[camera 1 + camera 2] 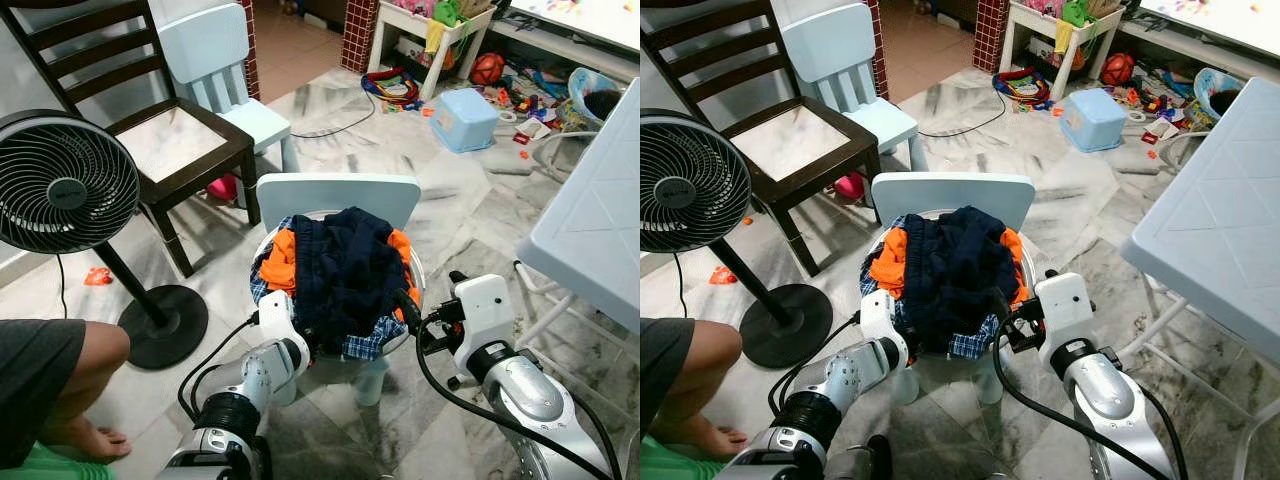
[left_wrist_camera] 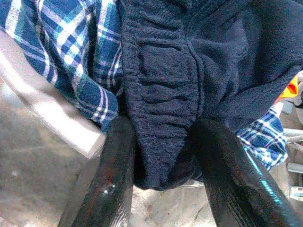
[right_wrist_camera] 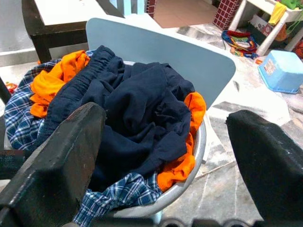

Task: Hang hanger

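Hanger is what the task names, yet we cannot find one among the clothes; what we see at lower centre of the left eye view is a round metal basin (image 1: 414, 296) heaped with laundry, standing on a small pale blue chair (image 1: 338, 192). On top lies one navy garment (image 1: 345, 270), its long axis running from the chair back toward us, with one orange piece (image 1: 281, 258) and one blue plaid shirt (image 1: 366, 343) beneath it. We judge that any hanger must be buried in this heap or out of frame. Our left gripper (image 2: 161, 156) is at the near left rim of the basin, and its two black fingers (image 2: 110, 179) are pinched on the gathered waistband of the navy garment, so this arm is already in contact. Our right gripper (image 3: 165, 156) hovers at the near right rim, just beside the basin, its two fingers spread wide and holding nothing, with the heap lying straight ahead between them. Around us we count two other chairs at upper left, one dark wooden chair (image 1: 160, 130) and one light blue chair (image 1: 225, 75), one standing fan (image 1: 62, 180) at left, one pale table (image 1: 600, 220) at right, and a person's leg (image 1: 70, 375) at lower left.
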Controlling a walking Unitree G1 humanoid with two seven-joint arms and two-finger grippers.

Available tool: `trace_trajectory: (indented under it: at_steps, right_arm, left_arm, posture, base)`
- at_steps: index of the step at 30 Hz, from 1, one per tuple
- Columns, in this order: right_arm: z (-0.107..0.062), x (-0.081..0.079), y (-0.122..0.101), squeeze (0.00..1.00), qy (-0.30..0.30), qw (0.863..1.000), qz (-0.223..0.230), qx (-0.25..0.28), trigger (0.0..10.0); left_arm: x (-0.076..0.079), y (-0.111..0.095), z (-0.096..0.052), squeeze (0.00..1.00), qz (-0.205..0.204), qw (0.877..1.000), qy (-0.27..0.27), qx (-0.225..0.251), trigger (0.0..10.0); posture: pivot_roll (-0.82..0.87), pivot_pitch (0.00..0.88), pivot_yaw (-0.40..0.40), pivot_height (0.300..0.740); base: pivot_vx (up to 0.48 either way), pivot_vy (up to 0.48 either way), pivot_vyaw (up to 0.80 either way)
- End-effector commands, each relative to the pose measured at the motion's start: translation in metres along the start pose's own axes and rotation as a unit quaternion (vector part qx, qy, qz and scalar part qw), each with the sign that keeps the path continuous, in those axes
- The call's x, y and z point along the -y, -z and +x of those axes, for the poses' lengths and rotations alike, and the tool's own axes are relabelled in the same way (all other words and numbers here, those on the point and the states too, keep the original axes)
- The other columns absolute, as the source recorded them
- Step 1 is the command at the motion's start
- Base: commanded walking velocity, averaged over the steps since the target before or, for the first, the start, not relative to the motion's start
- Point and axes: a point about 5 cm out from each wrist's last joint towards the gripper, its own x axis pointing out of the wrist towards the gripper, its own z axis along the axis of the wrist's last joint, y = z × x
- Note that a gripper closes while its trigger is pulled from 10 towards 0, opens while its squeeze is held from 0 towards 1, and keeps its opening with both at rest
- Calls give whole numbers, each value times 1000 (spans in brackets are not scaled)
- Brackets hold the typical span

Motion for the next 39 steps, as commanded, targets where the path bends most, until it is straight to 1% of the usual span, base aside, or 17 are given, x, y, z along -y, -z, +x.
trace_trajectory:
  at_steps: [1,7,13,23,27,30,32,36,39]
  right_arm:
    - [-2,0,-2,0,5,1000,-5,5,10000]
    - [-1,2,-3,0,4,1000,-5,6,10000]
    - [-1,0,-2,0,1,1000,-5,6,10000]
    - [0,-1,-2,0,3,1000,-4,5,10000]
    - [0,-1,-1,0,2,1000,-3,6,10000]
    - [1,-1,-1,0,0,1000,-4,6,10000]
    - [2,0,0,0,0,1000,-4,5,10000]
    - [2,0,0,0,1,1000,-4,5,10000]
    - [4,-1,0,0,-1,1000,-4,7,10000]
  left_arm:
    - [-2,5,1,0,3,1000,-8,-11,0]
    - [-3,5,2,0,3,1000,-9,-8,0]
    - [-4,4,2,0,3,1000,-9,-5,0]
    - [-4,2,3,0,13,1000,-8,2,0]
    - [-4,-3,2,0,44,999,-12,16,0]
    - [-8,-12,-2,0,141,989,-17,33,0]
    - [-15,-18,-6,0,173,983,-26,48,0]
    - [-20,-22,-9,0,170,983,-34,57,0]
    - [-27,-35,-18,0,207,973,-48,88,0]
  posture:
    - [-109,157,-6,740]
    - [-106,158,-10,740]
    - [-108,158,-11,740]
    - [-104,155,-7,740]
    - [-99,150,-6,740]
    - [-96,147,-5,740]
    - [-90,144,-6,740]
    - [-85,142,-6,740]
    - [-77,137,-10,740]
  base:
    - [0,0,0]
    - [0,0,0]
    - [0,0,0]
    - [0,0,0]
    - [0,0,0]
    - [0,0,0]
    - [0,0,0]
    - [0,0,0]
    - [0,0,0]
